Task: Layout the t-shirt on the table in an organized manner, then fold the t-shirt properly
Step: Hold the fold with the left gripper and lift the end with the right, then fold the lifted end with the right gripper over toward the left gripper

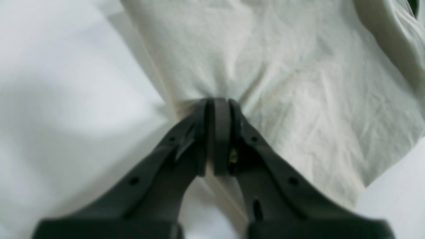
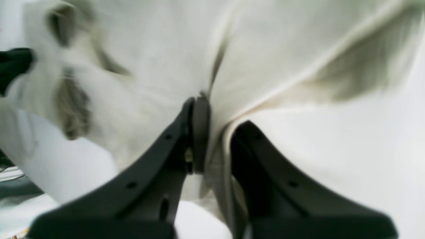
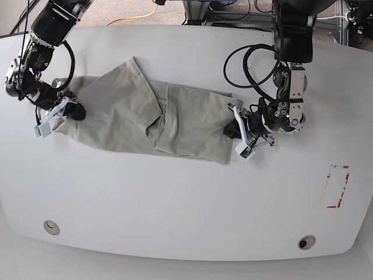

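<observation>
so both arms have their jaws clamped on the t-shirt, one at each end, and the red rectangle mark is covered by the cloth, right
Not quite. The red rectangle mark is not covered: in the base view it lies bare on the table, well clear of the t-shirt. The rest holds: the left gripper and right gripper each have their jaws clamped on the cloth at opposite ends.

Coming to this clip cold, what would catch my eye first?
The khaki-grey t-shirt lies stretched across the white table, rumpled in the middle. A gripper pinches each end: the left gripper and the right gripper are both shut on its cloth. A red rectangle mark sits near the table's right edge.
</observation>
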You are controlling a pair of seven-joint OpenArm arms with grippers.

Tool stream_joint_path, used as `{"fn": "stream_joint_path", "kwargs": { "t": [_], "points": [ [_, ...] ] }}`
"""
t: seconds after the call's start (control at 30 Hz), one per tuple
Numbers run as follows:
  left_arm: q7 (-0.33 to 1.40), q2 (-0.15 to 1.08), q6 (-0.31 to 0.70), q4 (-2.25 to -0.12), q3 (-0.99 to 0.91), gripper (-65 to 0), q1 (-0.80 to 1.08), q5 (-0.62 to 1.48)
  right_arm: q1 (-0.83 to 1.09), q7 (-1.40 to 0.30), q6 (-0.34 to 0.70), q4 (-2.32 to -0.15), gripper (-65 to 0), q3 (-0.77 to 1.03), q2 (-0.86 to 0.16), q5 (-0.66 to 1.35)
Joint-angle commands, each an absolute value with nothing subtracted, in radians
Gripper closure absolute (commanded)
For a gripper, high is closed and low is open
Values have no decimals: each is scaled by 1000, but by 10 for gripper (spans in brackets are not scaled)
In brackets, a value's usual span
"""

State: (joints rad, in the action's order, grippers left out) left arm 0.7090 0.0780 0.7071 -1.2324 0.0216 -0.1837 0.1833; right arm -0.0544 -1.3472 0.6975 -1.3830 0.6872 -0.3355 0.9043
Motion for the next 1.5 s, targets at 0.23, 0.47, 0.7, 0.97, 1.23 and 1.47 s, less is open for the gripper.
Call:
{"fn": "stream_joint_path", "kwargs": {
  "t": [0.23, 0.47, 0.7, 0.97, 1.23, 1.47],
  "points": [
    [765, 87, 698, -1233, 25, -17, -186, 134, -7, -1392, 677, -1569, 0, 682, -278, 1147],
    [765, 87, 698, -1233, 27, -17, -186, 131, 8, -1392, 676, -1604, 0, 648, -191, 1194],
    [768, 87, 698, -1233, 28, -17, -186, 131, -10, -1392, 674, -1678, 0, 602, -111, 1204],
    [768, 87, 698, -1233, 28, -17, -186, 131, -70, -1388, 667, -1685, 0, 501, -64, 1170],
    [768, 87, 698, -1233, 28, -17, -188, 131, -120, -1385, 673, -1689, 0, 389, -31, 1095],
    [768, 87, 698, -1233, 28, -17, -189, 131, -156, -1363, 673, -1689, 0, 285, -28, 1059]
  ]
}}
